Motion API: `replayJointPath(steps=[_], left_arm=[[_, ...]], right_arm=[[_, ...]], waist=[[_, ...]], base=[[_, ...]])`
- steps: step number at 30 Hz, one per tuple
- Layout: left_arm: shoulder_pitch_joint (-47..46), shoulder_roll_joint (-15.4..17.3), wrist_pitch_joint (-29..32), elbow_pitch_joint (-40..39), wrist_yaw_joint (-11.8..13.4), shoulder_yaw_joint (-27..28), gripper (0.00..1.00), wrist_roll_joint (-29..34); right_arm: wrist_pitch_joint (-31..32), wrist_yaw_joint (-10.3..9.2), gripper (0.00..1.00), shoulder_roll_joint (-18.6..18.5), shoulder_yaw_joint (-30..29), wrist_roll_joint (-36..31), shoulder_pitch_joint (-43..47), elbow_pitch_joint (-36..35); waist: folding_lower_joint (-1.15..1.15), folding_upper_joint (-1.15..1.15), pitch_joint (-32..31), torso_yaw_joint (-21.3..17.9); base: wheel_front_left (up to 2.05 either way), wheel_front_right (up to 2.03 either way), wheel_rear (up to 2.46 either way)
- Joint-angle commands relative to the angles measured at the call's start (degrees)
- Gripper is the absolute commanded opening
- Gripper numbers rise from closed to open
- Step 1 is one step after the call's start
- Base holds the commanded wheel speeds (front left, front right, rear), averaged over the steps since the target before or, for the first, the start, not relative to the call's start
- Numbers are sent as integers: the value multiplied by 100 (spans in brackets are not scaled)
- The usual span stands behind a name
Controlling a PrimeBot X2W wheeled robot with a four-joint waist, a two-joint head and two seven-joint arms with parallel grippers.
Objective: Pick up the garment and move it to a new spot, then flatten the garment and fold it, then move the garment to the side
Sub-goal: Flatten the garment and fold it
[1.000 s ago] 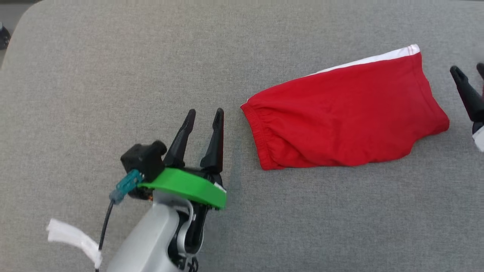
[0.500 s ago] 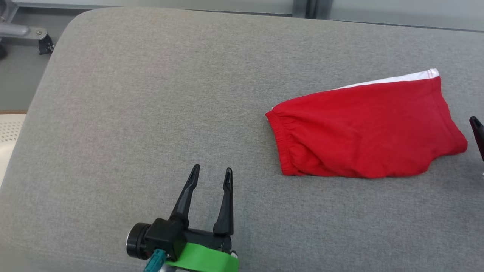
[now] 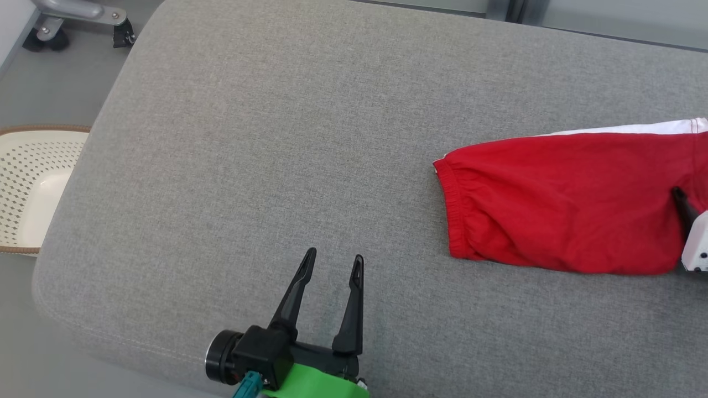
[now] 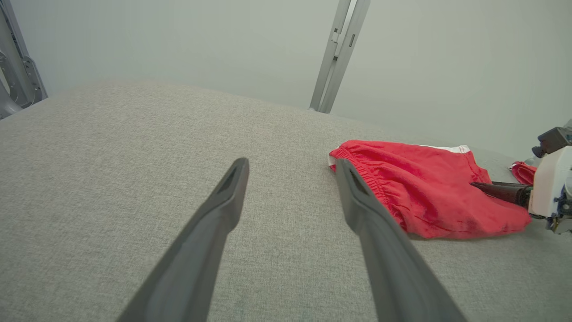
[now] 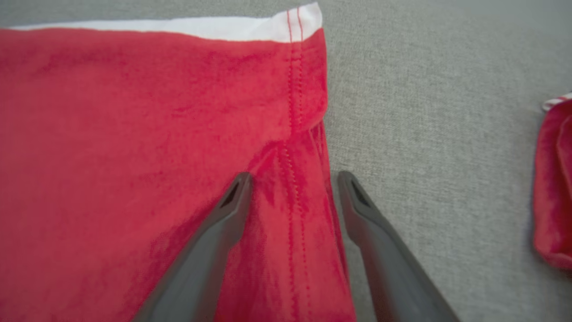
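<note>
The garment [image 3: 569,204] is a pair of red shorts with a white band, lying folded on the grey cushion [image 3: 276,138]. Its gathered waistband points left. My left gripper [image 3: 333,260] stands open near the front edge, well short of the waistband, with nothing between its fingers [image 4: 232,188]. At the far right, my right gripper [image 5: 293,176] is open low over the garment's right end. One finger lies on the red cloth and the other on the grey surface, with the stitched hem edge between them. The left wrist view shows the right gripper [image 4: 480,184] reaching in over the garment [image 4: 424,188].
A white perforated basket [image 3: 33,188] stands on the floor to the left of the cushion. A metal frame foot [image 3: 83,16] is at the far left corner. A second piece of red cloth [image 5: 554,179] lies just right of the garment.
The head camera has swung left and up. My right gripper has come in over the garment's right end. My left gripper has drawn back from the waistband toward the front edge.
</note>
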Motion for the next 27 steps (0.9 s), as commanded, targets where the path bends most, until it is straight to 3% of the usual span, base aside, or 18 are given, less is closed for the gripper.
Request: replayJointPath(steps=[1,2,4,5,6,7,8,14,23,27], left_arm=[[-59,3,-15,19,20,2,100,8],[-53,3,-15,35,27,10,100,16],[-45,3,-15,75,16,23,100,51],[-41,4,-15,89,10,29,100,67],[-38,4,-15,106,-1,39,100,89],[-38,3,-16,117,-17,42,100,108],[-41,3,-15,137,-41,42,100,111],[27,4,-15,206,-79,124,100,124],[199,5,-15,266,-144,223,100,78],[255,6,-15,287,-128,256,100,66]], right_arm=[[112,-12,18,218,106,-31,120,163],[134,-11,0,293,118,-9,111,220],[172,-13,0,374,86,73,84,332],[162,-14,19,365,71,84,62,376],[107,-16,28,358,64,79,22,416],[83,-16,21,357,78,72,1,437],[71,-17,0,366,93,72,-14,454],[-89,-17,0,357,169,101,-32,472],[-429,-14,0,-149,365,-151,-180,393],[-505,-13,0,-199,429,-265,-396,240]], waist=[[0,0,-9,-26],[0,0,-25,-58],[0,0,-59,-122],[0,0,-75,-154],[0,0,-97,-202],[0,0,-113,-237],[0,0,-136,-279],[0,0,-323,-546],[0,0,-661,-1063],[0,0,-789,-1240]], base=[[0,0,0],[0,0,0],[0,0,0],[0,0,0],[0,0,0],[0,0,0],[0,0,0],[0,0,0],[0,0,0],[0,0,0]])
